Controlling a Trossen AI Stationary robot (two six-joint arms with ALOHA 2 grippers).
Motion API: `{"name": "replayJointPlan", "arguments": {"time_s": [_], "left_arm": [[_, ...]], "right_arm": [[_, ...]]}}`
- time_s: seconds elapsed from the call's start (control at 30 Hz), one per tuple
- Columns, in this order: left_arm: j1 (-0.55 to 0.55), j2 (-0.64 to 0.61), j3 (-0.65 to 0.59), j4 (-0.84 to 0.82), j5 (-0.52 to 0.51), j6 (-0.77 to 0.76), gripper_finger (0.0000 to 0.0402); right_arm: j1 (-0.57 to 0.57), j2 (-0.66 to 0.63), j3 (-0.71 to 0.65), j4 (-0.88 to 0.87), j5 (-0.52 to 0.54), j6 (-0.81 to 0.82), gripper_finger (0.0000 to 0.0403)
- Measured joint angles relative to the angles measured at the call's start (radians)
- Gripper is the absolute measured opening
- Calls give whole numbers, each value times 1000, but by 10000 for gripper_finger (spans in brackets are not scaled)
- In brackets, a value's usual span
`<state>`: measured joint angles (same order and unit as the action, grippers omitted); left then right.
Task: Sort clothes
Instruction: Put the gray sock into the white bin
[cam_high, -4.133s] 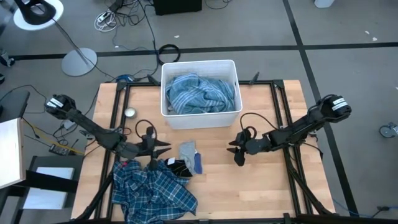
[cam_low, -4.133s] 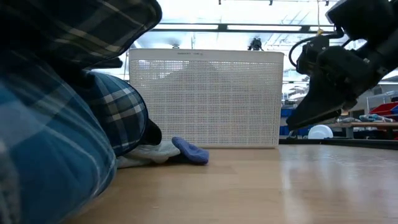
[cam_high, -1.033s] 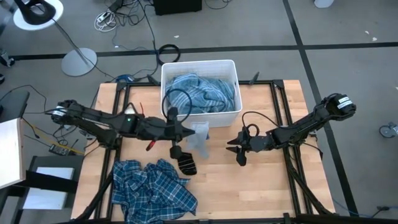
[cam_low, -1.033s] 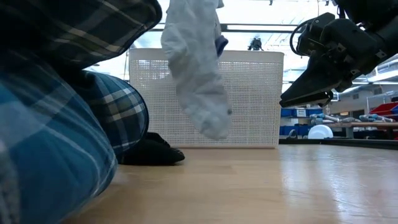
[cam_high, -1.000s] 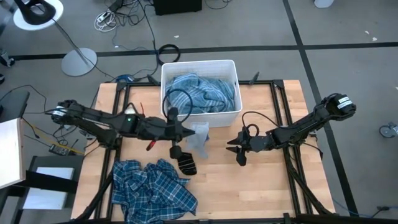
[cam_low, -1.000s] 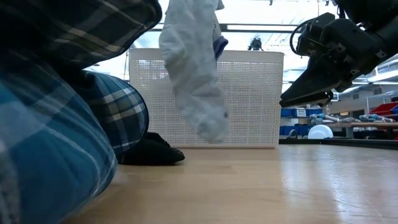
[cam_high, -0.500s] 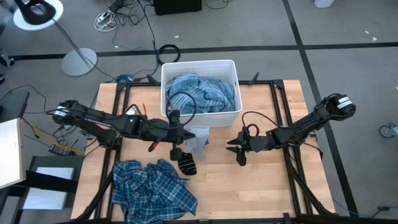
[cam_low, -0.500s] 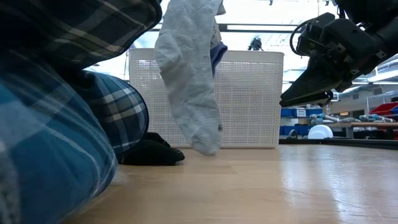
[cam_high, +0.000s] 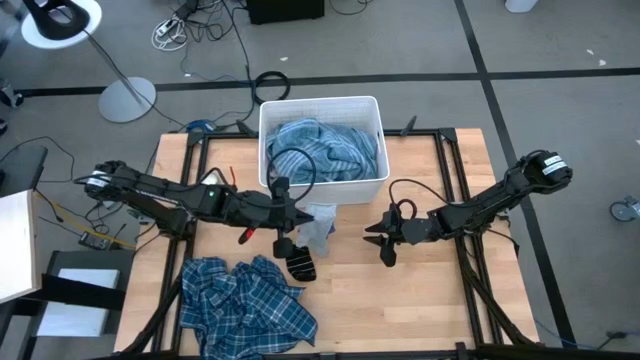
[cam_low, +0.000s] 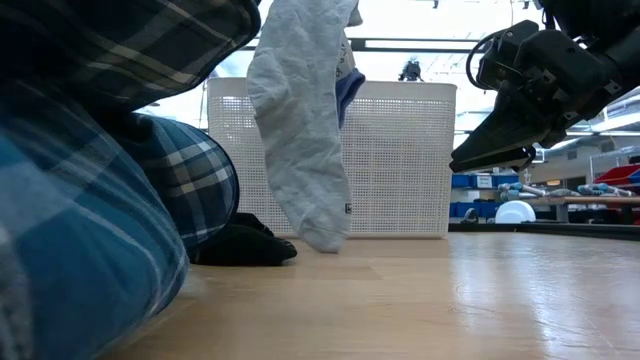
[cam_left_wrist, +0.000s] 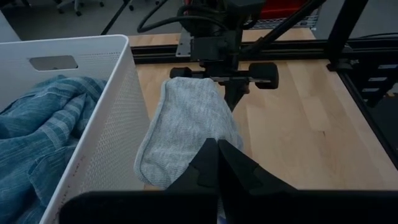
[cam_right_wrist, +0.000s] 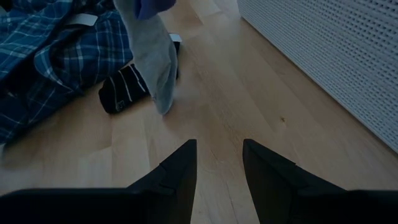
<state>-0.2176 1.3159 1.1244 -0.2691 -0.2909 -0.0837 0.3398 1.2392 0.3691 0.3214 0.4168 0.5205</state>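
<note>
— Left gripper (cam_high: 297, 214)?
— Pinched shut on a soft pale grey sock with a blue patch (cam_low: 305, 130), in front of the white perforated plastic bin (cam_high: 372, 186). Sock hanging straight down, toe touching or just clear of the light wooden tabletop (cam_low: 420, 300); cannot tell which.
— And in the bin?
— Filled with a crumpled grey-blue striped shirt (cam_high: 320, 148), also seen past the bin wall in the left wrist view (cam_left_wrist: 37, 134).
— Other clothes?
— Blue-white plaid shirt (cam_high: 243, 303) bunched at the table's near left corner. Small black sock with white marks (cam_high: 299, 262) lying flat just beside it, below the hanging sock; seen too in the right wrist view (cam_right_wrist: 124, 89), next to the plaid cloth.
— Right gripper (cam_high: 378, 240)?
— Hovering above bare wood right of the sock, well apart from it, fingers (cam_right_wrist: 176, 169) spread, gripping nothing.
</note>
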Motion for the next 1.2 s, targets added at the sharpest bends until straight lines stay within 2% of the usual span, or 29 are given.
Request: {"name": "replayJointPlan", "arguments": {"time_s": [0.27, 0.6, 0.9, 1.0, 1.2], "left_arm": [[0, 0, 0, 0, 0, -1, 9], [0, 0, 0, -3, 0, -26, 48], [0, 0, -1, -23, 0, -51, 50], [0, 24, -1, -27, 1, -83, 51], [-1, 168, -1, -64, 24, -114, 51]], "right_arm": [[0, 0, 0, 0, 0, 0, 132], [0, 0, 0, 0, 0, 0, 132], [0, 0, 0, 0, 0, 0, 132], [0, 0, 0, 0, 0, 0, 132], [0, 0, 0, 2, 0, 0, 132]]}}
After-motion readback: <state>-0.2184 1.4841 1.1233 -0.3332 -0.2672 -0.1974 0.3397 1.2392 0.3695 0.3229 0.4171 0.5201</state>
